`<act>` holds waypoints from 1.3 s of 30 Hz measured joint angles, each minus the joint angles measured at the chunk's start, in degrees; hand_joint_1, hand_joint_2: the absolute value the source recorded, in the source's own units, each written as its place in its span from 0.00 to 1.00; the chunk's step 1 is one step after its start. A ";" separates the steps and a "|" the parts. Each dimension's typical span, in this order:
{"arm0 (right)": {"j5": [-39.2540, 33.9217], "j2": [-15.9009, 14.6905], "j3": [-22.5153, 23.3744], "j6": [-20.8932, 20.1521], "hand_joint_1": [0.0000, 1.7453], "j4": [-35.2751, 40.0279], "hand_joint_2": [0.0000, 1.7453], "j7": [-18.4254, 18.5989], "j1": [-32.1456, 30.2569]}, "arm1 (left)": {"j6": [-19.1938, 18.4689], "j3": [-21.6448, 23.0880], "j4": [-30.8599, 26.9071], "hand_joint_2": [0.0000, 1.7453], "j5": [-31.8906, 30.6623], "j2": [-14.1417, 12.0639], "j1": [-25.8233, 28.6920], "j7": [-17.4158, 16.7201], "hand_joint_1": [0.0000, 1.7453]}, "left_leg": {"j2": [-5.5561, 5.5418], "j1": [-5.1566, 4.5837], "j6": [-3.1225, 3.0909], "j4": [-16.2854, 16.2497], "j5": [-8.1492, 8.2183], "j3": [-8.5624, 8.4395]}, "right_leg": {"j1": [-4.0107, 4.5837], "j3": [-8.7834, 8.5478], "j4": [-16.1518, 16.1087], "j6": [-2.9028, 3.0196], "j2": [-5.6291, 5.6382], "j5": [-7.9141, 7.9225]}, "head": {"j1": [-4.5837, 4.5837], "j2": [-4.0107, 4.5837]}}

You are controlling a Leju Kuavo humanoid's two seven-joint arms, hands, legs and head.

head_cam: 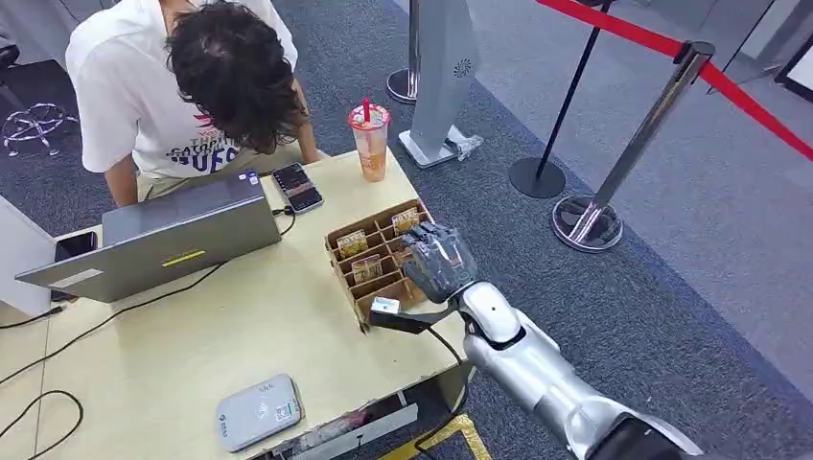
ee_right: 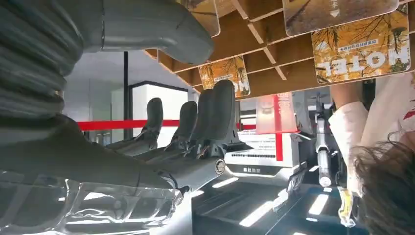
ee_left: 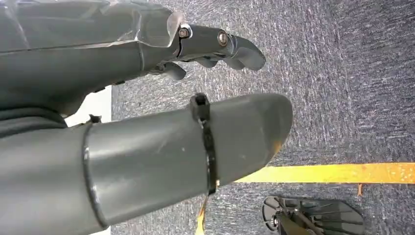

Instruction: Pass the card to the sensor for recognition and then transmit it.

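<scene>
Over card tray [head_cam: 343, 240]: right hand [head_cam: 439, 261] fingers [ee_right: 220, 115] just above cards [head_cam: 352, 243].

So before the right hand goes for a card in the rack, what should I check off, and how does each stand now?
1. Right robot hand over the card rack: ok, it hovers above the rack's right side.
2. Right robot hand free: ok, fingers apart, nothing in them.
3. Cards standing in the slots: ok, several show.
4. Sensor reachable: ok, it lies flat at the table's near edge.
5. Person away from the rack: ok, leaning over the laptop at the far side.
6. Left robot hand out of the way: ok, hanging over the carpet.
</scene>
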State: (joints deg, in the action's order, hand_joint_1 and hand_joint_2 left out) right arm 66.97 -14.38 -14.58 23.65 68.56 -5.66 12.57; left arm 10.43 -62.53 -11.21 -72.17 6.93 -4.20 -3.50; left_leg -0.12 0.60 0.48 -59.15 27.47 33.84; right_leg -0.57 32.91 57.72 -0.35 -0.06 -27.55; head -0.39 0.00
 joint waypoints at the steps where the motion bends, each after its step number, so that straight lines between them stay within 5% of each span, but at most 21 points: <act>1: 0.00 0.06 -0.07 -0.04 0.59 -0.22 1.00 -0.04 0.13 | 0.00 0.00 0.00 0.00 0.00 0.00 0.00 0.00 0.00 | 0.00 0.00 0.00 0.00 0.00 0.00 | 0.00 0.00 0.00 0.00 0.00 0.00 | 0.00 0.00; 39: -3.34 -1.18 -0.63 -2.73 0.53 -4.85 1.00 -1.07 2.32 | -0.48 0.00 0.00 0.00 -0.02 -0.28 0.01 0.09 0.00 | 0.00 0.00 0.00 0.00 0.00 -0.01 | 0.00 0.01 0.00 0.00 0.00 0.00 | 0.00 0.00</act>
State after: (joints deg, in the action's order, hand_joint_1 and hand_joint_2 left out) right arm 63.63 -15.56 -15.21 20.92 63.71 -6.73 14.88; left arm 9.95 -62.53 -11.21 -72.19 6.64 -4.19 -3.41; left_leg -0.12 0.60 0.47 -59.15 27.47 33.83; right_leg -0.58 32.92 57.72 -0.35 -0.06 -27.55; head -0.39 0.00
